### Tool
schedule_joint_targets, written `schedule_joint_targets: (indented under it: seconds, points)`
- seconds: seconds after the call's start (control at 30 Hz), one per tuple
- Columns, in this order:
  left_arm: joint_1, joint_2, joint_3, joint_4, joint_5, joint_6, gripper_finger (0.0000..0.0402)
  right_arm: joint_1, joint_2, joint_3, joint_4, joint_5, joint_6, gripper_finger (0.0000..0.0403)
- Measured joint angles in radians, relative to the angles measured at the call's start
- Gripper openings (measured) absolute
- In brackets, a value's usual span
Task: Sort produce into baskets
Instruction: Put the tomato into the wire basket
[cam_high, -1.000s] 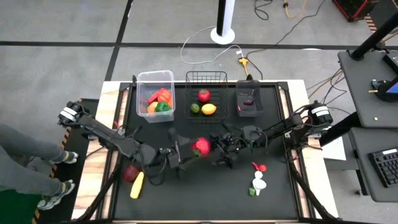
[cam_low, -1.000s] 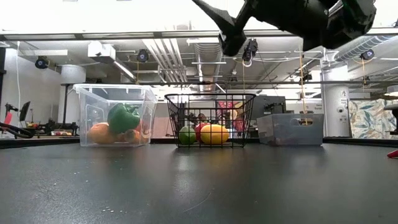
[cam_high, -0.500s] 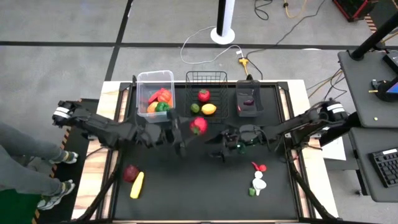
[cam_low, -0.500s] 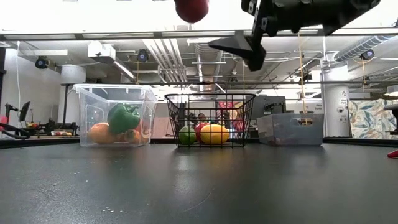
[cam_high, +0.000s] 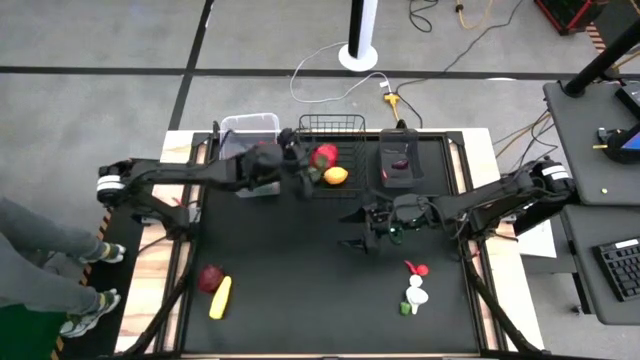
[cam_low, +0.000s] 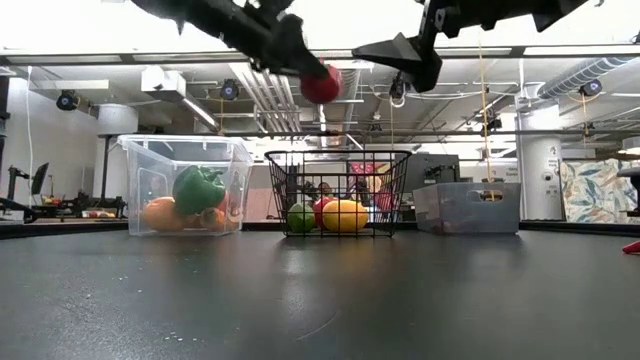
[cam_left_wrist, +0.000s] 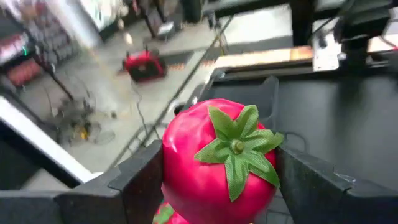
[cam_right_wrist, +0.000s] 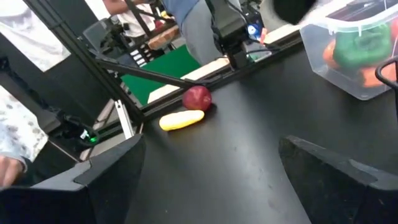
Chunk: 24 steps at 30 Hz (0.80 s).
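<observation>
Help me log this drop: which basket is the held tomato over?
The black wire-mesh basket: left gripper holds the tomato above it, between clear tub and dark bin.

An overhead camera looks straight down on the table (cam_high: 330, 290); a low camera sights level across it. Both share the wire basket (cam_high: 333, 128) (cam_low: 340, 160). Wrist cameras ride close behind each arm's fingers.

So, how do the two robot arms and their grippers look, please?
Both arms are dark, slim and jointed, each with a white-and-black cylinder at its outer joint. The left gripper has two flat, matte black fingers. The right gripper has the same black wedge-shaped fingers; green light shows near its wrist in the high view.
</observation>
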Motion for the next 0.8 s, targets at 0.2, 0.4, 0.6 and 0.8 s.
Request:
schedule_joint_targets:
  seconds: [0.2,0.4,0.6,0.8]
  points:
    - [0.07,0.121,0.146,-0.185,0.053,-0.093,0.0259,0.0,0.0,0.001,-0.046,0.0,0.002,0.0359]
    - [0.089,0.251,0.302,-0.32,0.065,-0.103,0.0259,0.0,-0.002,0.003,-0.054,0.0,0.003,0.0359]
    - [0.128,0.343,0.357,-0.344,0.109,-0.133,0.0259,0.016,-0.039,0.004,-0.099,-0.008,0.007,0.0359]
    - [0.164,0.389,0.364,-0.338,0.125,-0.16,0.026,0.024,-0.077,0.005,-0.127,-0.006,0.004,0.0359]
